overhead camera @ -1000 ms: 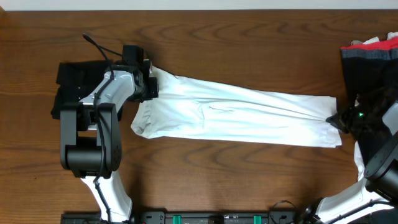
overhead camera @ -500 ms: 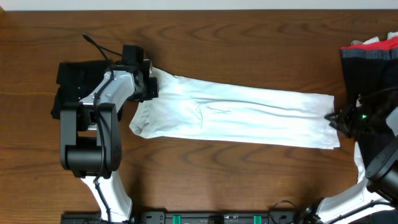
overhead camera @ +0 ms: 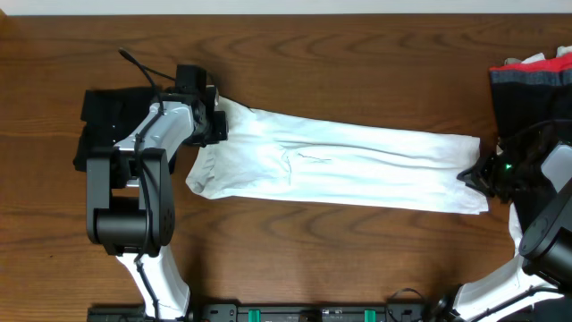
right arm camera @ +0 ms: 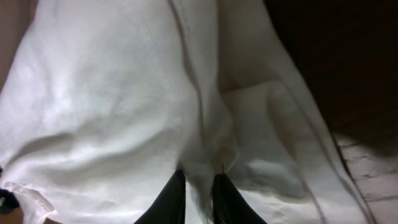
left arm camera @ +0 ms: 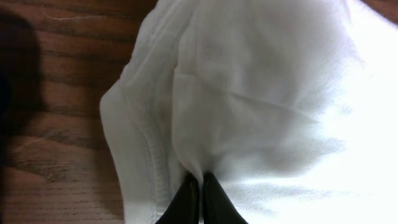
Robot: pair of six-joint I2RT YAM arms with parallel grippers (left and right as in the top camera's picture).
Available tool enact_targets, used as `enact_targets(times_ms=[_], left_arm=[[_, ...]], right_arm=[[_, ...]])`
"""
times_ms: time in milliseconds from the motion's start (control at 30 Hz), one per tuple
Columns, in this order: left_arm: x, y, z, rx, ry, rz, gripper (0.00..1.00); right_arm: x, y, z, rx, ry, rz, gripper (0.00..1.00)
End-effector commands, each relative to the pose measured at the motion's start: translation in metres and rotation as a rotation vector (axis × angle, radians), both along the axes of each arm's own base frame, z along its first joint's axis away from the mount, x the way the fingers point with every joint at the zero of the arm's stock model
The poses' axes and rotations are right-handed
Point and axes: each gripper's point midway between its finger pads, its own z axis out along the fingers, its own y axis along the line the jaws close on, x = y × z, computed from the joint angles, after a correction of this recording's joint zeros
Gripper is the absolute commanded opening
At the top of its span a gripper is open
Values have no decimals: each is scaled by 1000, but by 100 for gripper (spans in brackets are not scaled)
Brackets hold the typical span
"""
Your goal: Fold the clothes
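Observation:
A plain white T-shirt (overhead camera: 340,165), folded into a long strip, lies across the wooden table from left to right. My left gripper (overhead camera: 217,121) sits at its left end, shut on a pinch of the white fabric (left arm camera: 261,93); the black fingertips (left arm camera: 189,193) meet with cloth between them. At the strip's right end my right gripper (overhead camera: 474,174) has a fold of the shirt (right arm camera: 112,93) between its narrowly spaced fingers (right arm camera: 171,199), closing on the cloth.
A black folded garment (overhead camera: 103,125) lies under the left arm at the far left. A dark pile of clothes with red and white on top (overhead camera: 532,85) sits at the right edge, just behind the right arm. Bare wood (overhead camera: 313,54) runs along the back.
The right gripper has shifted slightly left onto the shirt's right end, and that end has moved a little. The left arm and its grip are unchanged.

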Motion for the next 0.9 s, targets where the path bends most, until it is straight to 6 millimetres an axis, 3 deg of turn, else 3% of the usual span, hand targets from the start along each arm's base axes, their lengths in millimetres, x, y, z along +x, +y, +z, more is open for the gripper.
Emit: enact_targets(times_ms=[0,67,133,233,333,467,567,800,867], left_arm=[[-8,7,-9,29,38,10,6],[-8,7,-9,29,37,10,6],[-8,7,-9,29,37,10,6],[-8,7,-9,29,37,10,6],[-8,7,-9,29,37,10,6],[-8,7,-9,29,37,10,6],[-8,7,-9,29,37,10,6],[-8,7,-9,29,38,10,6],[-9,7,-9,30,41,10,6]], right_arm=[[-10,-1,-8,-31,45,21,14],[-12,-1,-11,-32,49,21,14],[-11,3,-12,-18,36,21,3],[-8,6,-9,2,22,17,1],[-2,-13,-2,-26,0,-41,1],[5,-47,18,-47,-57,-138,1],[11,-60,28,-35,-102,-174,1],[10,-59,28,-34,-98,-170,2],[9,-58,28,-31,-93,-170,14]])
